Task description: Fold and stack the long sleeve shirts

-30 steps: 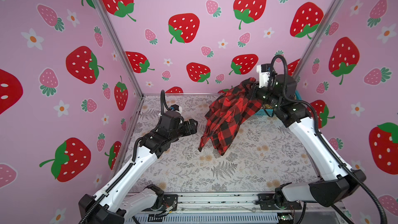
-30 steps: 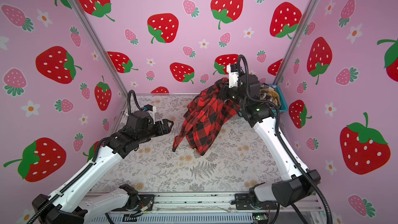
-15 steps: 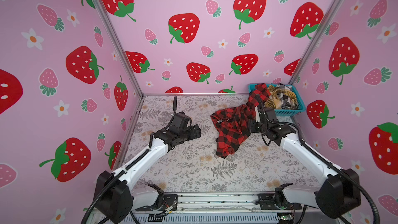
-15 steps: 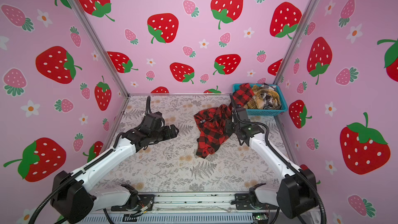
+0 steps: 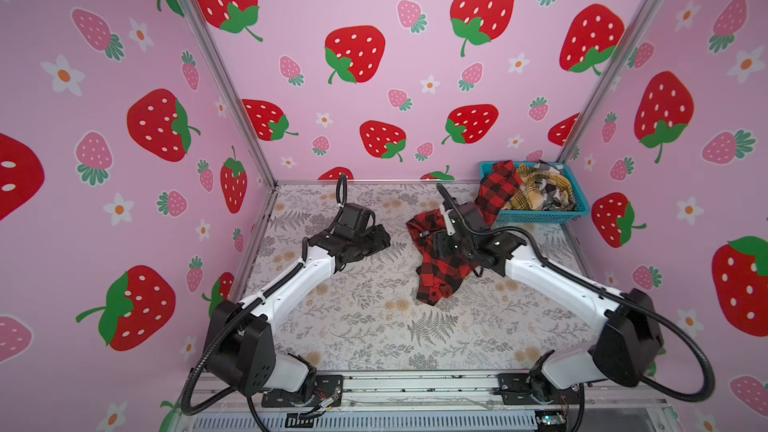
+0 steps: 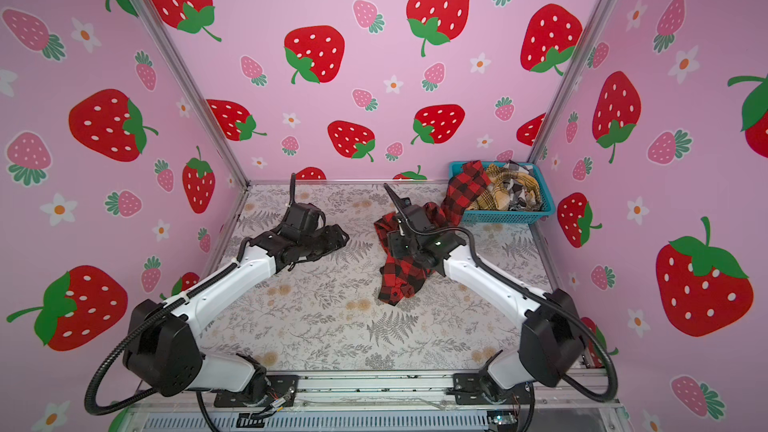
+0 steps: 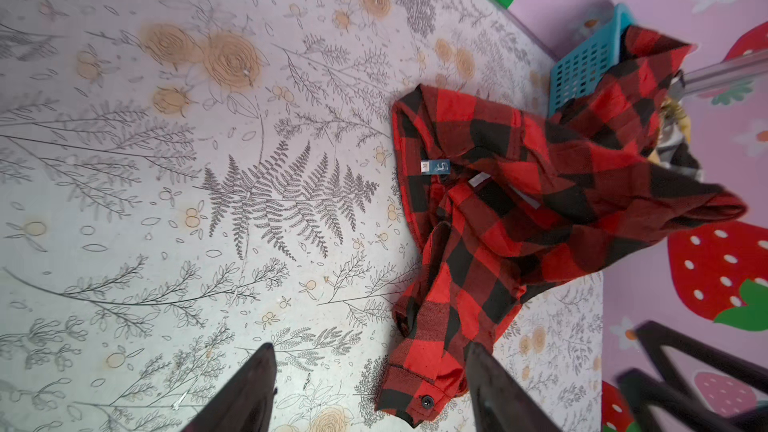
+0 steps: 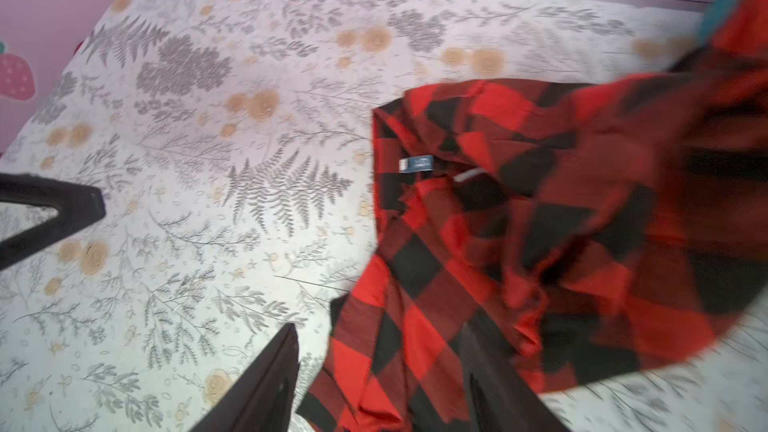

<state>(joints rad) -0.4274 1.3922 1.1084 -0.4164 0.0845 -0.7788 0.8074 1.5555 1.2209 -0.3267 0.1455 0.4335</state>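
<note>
Grey floral bench [image 5: 374, 326] carries one garment: the red-and-black shirt [image 5: 440, 280], crumpled in a heap right of centre. One end trails up over the rim of the turquoise basket [image 5: 540, 216] in the far right corner. The mustard-yellow shirt [image 5: 536, 189] and the black-and-white shirt [image 5: 550, 199] are bunched inside the basket.

Step in hand, my read: getting shirt one out and laid flat. No fold made, no stack begun.

My right tool [image 8: 380, 347] hovers well above the heap with its fingers spread wide. Fabric lies below them, and I see no pinch; that view is blurred. My left tool [image 7: 370, 347] hangs just left of the heap, also spread wide, holding nothing. A buttoned cuff [image 7: 415, 392] lies ahead of it. The collar label [image 7: 434, 167] faces up.

Next: pull the trailing end clear of the basket, take one corner per tool, and spread the shirt flat before folding. Risk: dragging the basket along.
</note>
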